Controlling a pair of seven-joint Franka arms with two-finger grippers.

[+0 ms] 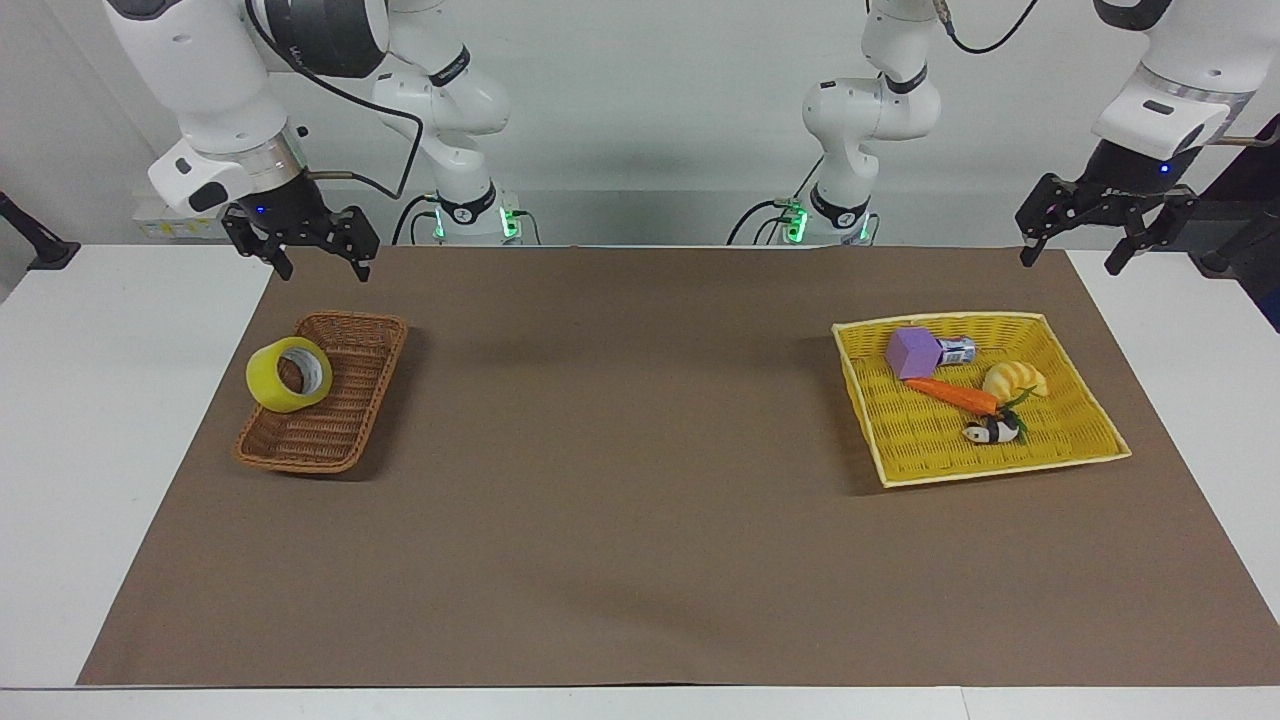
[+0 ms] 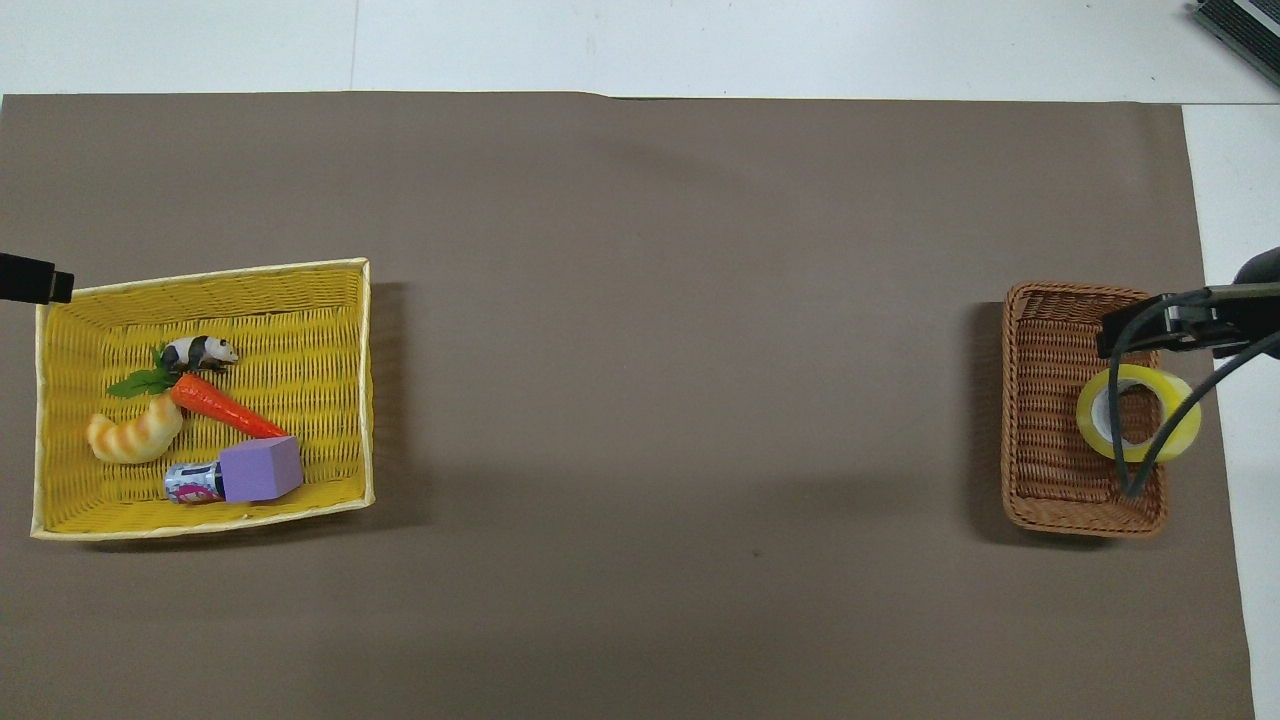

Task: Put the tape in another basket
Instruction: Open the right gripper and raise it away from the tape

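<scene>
The tape is already in the dark-brown wicker basket at the right arm's end of the desk, tilted up on its edge against the basket's outer long wall, its open core facing roughly along the desk toward the other arm's end and a little upward. In the overhead view the tape overlaps that wall of the wicker basket, partly crossed by a dangling cable.

The right gripper hangs in the air over the brown mat, above the wicker basket, fingers spread wide and holding nothing. From those fingers the roll lies below and slightly toward the robots; this is plainly the nearer arm.

The left gripper waits over the mat's corner at its own end, fingers also wide apart and empty, well apart from the tape. Below it sits the yellow woven basket with a purple block, a toy carrot, a croissant and a small panda figure.

By my reading the move looks finished, with nothing left to fetch.
</scene>
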